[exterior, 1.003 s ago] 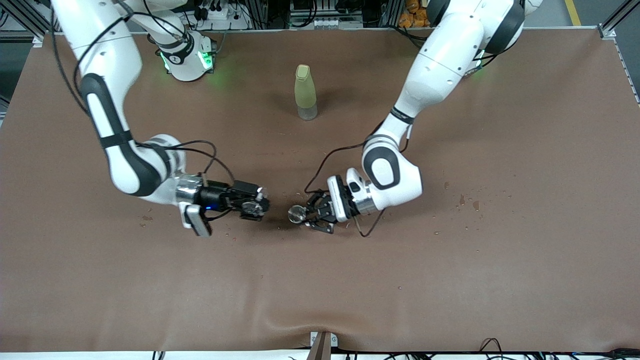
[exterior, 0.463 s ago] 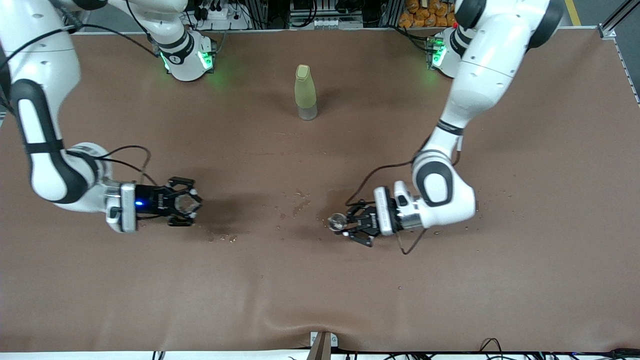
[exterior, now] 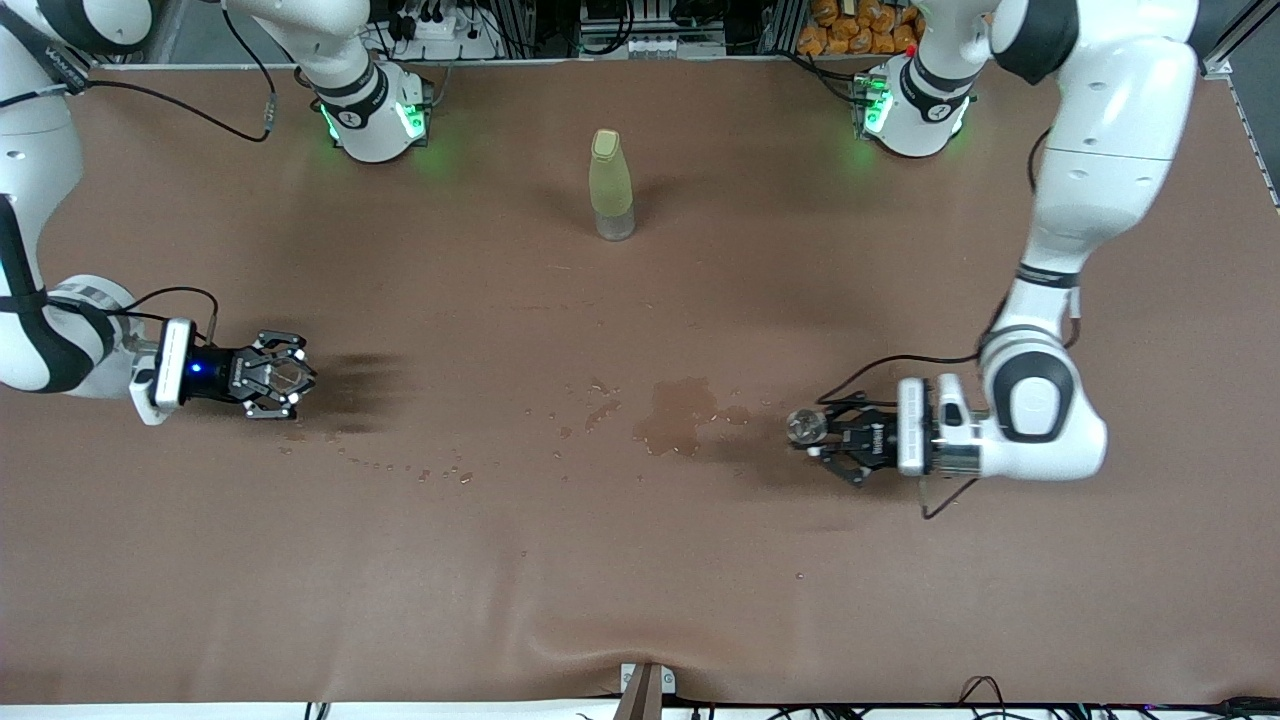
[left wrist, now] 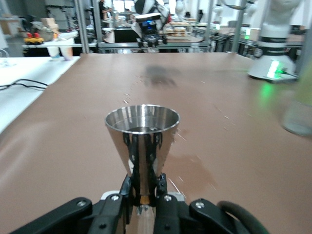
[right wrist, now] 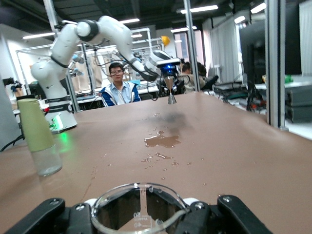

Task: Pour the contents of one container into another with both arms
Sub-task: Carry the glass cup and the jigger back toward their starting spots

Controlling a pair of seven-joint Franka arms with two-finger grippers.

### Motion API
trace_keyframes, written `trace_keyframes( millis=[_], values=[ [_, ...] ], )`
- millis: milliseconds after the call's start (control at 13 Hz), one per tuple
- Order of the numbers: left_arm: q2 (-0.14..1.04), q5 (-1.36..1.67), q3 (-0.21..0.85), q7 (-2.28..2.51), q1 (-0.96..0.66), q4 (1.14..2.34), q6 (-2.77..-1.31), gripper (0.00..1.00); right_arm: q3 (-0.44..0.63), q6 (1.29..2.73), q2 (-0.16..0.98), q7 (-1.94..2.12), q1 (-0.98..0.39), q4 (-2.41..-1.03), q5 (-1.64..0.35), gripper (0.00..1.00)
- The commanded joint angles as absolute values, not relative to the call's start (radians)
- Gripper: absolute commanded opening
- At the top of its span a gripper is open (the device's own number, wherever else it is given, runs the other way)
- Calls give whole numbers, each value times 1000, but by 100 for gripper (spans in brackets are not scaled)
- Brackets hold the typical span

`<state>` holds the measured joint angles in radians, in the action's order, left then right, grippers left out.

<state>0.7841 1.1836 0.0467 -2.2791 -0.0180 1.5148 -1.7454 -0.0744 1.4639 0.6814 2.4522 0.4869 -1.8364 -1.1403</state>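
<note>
Brown matte surface [exterior: 900,600] is showing a wet puddle [exterior: 678,415] and scattered droplets between the two pincers, well apart from each. Left pincer [exterior: 815,430] is clenching on the stem of a small steel jigger [left wrist: 142,127]: polished, conical, mirror-like, upright, dark liquid seeming to sit inside. It is hovering low over the surface toward the left arm's end. Right pincer [exterior: 285,375] is clenching on a clear glass measuring beaker [right wrist: 141,207], round rim, printed graduation marks, thin transparent wall; contents hard to tell. It is hovering over the surface at the right arm's end. A pale green bottle [exterior: 611,185] with a frosted sleeve and clear base is standing upright, away from both pincers, nearer the arm bases.

Judging the step: both containers are gripped but held wide apart, so pouring is either done or not started; the puddle hints at spillage. Next move probably calls for bringing the vessels together rim over rim, or lowering each onto the surface level, keeping the smooth steel stem from slipping.
</note>
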Motion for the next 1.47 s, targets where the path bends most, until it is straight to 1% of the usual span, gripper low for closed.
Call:
trace_keyframes(
  millis=[0,154,386,617,772,1080,1312,1389],
  values=[
    [758,1093,58,-2344,81,1551,-1643,0,-98,1437,705,2505,567,-1813,-1059,0],
    [759,1022,58,-2353,145,1549,-1605,0,-100,1401,761,2539,639,-1796,-1037,0],
    [781,957,58,-2361,233,1549,-1557,0,-98,1381,823,2565,696,-1773,-1031,0],
    [824,942,57,-2447,290,1551,-1557,0,-100,1339,966,2622,683,-1628,-997,0],
    [839,917,57,-2448,317,1549,-1552,0,-100,1331,976,2619,670,-1598,-994,0],
    [871,908,57,-2474,341,1543,-1552,0,-98,1338,988,2614,661,-1595,-992,1],
    [880,908,55,-2508,342,1540,-1554,0,-89,1356,989,2614,655,-1592,-992,22],
    [891,908,55,-2508,345,1540,-1554,0,-89,1362,992,2611,652,-1592,-992,33]
  ],
)
